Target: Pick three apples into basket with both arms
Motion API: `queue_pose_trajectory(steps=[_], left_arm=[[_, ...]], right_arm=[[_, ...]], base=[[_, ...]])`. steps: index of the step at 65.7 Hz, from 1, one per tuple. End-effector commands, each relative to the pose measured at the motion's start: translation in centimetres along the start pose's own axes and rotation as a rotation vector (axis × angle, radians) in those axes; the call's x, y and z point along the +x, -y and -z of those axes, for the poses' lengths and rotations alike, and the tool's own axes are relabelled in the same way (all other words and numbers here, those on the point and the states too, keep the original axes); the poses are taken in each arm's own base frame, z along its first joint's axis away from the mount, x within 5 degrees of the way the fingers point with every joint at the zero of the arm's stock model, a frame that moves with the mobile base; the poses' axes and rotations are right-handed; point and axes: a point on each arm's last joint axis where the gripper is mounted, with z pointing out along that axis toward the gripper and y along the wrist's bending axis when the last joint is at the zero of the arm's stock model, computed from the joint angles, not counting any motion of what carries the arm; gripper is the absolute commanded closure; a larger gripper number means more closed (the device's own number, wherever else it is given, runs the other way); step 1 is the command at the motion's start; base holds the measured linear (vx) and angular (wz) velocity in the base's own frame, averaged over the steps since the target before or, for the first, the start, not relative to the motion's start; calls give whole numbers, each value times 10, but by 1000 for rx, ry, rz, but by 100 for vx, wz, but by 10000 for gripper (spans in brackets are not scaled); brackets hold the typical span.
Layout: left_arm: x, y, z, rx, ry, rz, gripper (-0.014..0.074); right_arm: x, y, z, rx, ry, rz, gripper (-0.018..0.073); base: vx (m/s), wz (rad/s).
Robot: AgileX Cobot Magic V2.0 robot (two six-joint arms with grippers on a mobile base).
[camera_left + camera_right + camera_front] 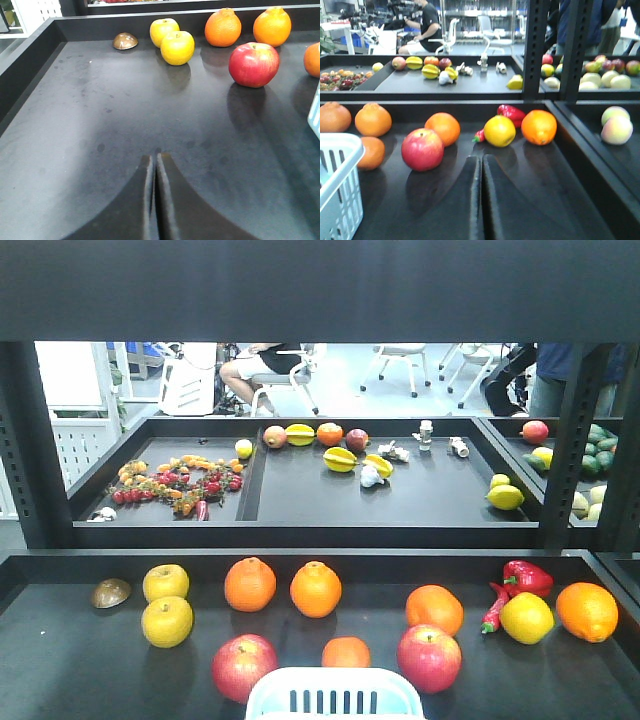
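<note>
Waiting low over the tray (60, 660), both grippers are pressed closed and hold nothing.

From the front view the basket (335, 695) sits at 6 o'clock, flanked by two red apples (243, 667) (429, 657), a small orange (346, 652) at its 12. Left gripper (154, 162) has bare tray ahead, two yellow apples (177, 47) at 12 and a red one at 1. Right gripper (481, 161) faces a lemon (499, 131) at 12, with a pepper (512, 114) behind it.
</note>
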Motion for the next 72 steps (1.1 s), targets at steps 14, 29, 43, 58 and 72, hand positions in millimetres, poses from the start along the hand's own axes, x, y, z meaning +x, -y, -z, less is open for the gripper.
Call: queue_pose_trajectory(steps=[14,29,43,58,72], left_arm=[[-12,0,2,2,81,2,603],[-12,0,2,2,81,2,603],[-12,0,2,2,81,2,603],[-12,0,2,2,81,2,603],[-12,0,2,2,81,2,603]], right_arm=[[-5,1,1,14,60,56,564],[8,0,1,3,-80,49,564],[15,0,2,-4,-160,28,564],[15,0,2,-5,-160,27,564],[15,0,2,-5,-160,28,564]], base=[[0,0],[0,0],[0,0],[0,0],[0,0]])
